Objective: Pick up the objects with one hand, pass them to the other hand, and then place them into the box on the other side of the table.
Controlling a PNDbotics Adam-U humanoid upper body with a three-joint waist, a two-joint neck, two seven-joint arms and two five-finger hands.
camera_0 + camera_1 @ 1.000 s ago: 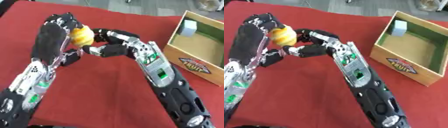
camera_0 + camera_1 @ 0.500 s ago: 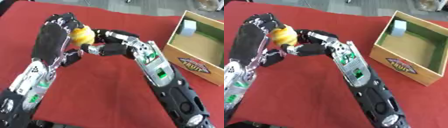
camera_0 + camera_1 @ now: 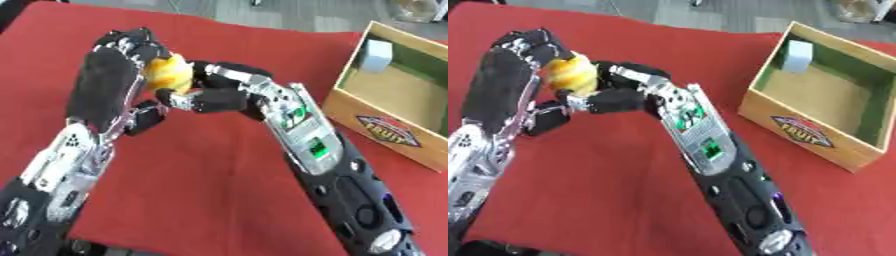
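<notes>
We see a rounded yellow-orange object [image 3: 168, 72] held up above the red table [image 3: 201, 170], left of its middle, caught between the 2 hands. It is too blurred for us to say what it is. The left hand [image 3: 109, 85] stands upright with its palm side against the object's left, its upper fingers curled over the top of it and its thumb jutting out lower down, near the right hand's fingers. The right hand [image 3: 219, 95] reaches in from the right, with dark fingers curled toward the object from its right and from beneath; they touch or very nearly touch it, and we cannot tell which hand bears it.

The right forearm runs down toward the lower right corner, silver with green-lit panels, and the left forearm runs down to the lower left corner.

Well apart, at the right edge of the table, we see a wooden box [image 3: 798, 127] with an open top, a green lining on its walls and a printed label on its near side. In its far corner sits 1 small pale block [image 3: 798, 56].
</notes>
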